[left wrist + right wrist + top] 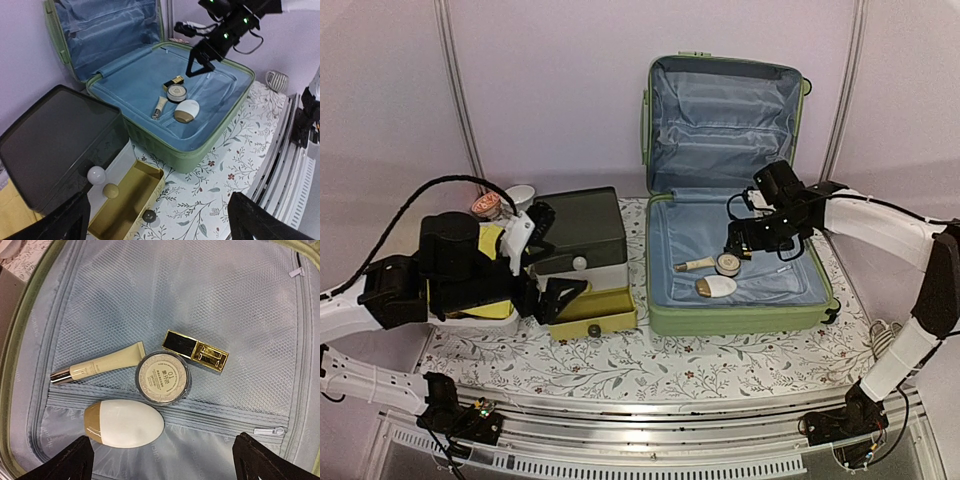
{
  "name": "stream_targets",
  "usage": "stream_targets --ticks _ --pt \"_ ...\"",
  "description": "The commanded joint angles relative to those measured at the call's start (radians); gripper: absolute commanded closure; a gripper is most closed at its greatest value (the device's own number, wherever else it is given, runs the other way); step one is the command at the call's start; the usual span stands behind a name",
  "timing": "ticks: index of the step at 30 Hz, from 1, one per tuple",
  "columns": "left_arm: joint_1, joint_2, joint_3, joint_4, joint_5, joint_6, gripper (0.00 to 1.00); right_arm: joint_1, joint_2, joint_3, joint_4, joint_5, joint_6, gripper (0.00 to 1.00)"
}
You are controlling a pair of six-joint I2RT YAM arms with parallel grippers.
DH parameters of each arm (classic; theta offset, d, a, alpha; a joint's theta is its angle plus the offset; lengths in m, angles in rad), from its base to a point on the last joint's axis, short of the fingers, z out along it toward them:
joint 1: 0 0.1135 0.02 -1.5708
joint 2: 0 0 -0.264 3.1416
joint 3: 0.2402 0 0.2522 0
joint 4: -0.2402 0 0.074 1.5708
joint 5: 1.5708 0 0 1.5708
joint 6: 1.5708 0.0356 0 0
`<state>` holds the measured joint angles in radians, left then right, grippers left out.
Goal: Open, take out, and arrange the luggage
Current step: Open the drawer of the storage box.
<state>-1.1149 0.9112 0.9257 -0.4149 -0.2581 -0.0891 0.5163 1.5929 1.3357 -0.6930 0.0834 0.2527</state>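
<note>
The luggage (740,320) is seen laid open on the worktop (620,365) with its lid stood upright, the right claw (165,462) is held released and empty above a round compact (163,377) in the lower half, and the left claw (160,225) is spread empty near the drawer box (55,145).

A robotics test cell dressed as a domestic scene: plain lavender partition panels (550,90) joined by bare metal posts (458,100) close off the back like an exhibition booth; the table wears a floral-print cloth (650,365) and carries an aluminium rail (650,445) along its near edge; a white-and-black left arm (350,310) and right arm (890,225) rise from it, a black cable (445,180) looping free; household props include an open light-green suitcase (740,320) and a small drawer box (582,228)
</note>
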Motion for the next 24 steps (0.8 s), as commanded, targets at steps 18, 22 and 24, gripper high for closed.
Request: stream_targets --ticks 18,22,24 --pt "0.019 -0.034 -0.034 -0.048 -0.136 -0.249 0.02 -0.001 0.186 0.024 0.020 0.011 -0.010 0.03" --pt "0.064 -0.013 -0.033 -0.035 -0.119 -0.247 0.02 0.000 0.206 0.009 0.049 0.006 -0.038 0.01" --pt "0.102 -0.006 -0.027 -0.032 -0.089 -0.238 0.02 -0.001 0.224 0.014 0.055 0.017 -0.040 0.01"
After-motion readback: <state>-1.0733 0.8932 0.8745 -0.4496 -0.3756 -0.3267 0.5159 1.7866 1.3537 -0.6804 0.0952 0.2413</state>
